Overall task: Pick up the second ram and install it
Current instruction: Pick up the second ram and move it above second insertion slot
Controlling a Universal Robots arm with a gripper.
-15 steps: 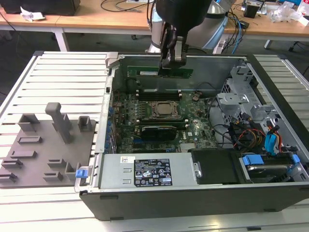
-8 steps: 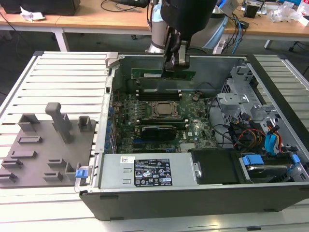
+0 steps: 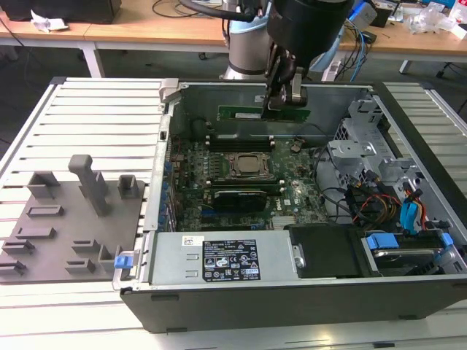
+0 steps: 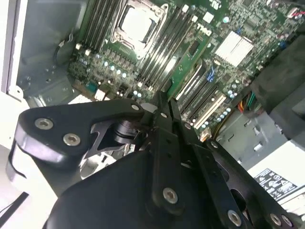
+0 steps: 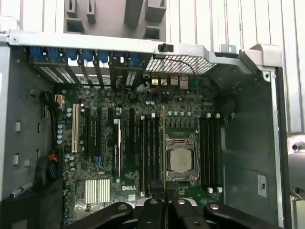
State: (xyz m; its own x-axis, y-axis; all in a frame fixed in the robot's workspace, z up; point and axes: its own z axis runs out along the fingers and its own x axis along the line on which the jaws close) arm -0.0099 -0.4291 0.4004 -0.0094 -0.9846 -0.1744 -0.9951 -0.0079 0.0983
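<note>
My gripper (image 3: 276, 106) hangs over the far side of the open computer case (image 3: 292, 306), shut on the second ram (image 3: 241, 113). The ram is a long green stick held level and on edge above the motherboard. In the first wrist view the ram (image 5: 163, 143) appears edge-on as a thin line. There it runs from the gripper (image 5: 163, 204) across the black memory slots (image 5: 148, 152) beside the silver processor (image 5: 181, 160). In the second wrist view the black fingers (image 4: 162, 124) close together on the ram's green edge (image 4: 180, 70).
A grey fixture block (image 3: 66, 219) with slots and posts lies on the slatted table at the exterior view's left. Inside the case are a labelled power supply (image 3: 230, 262), a drive cage (image 3: 365, 138) and coloured cables (image 3: 408, 211) at the exterior view's right.
</note>
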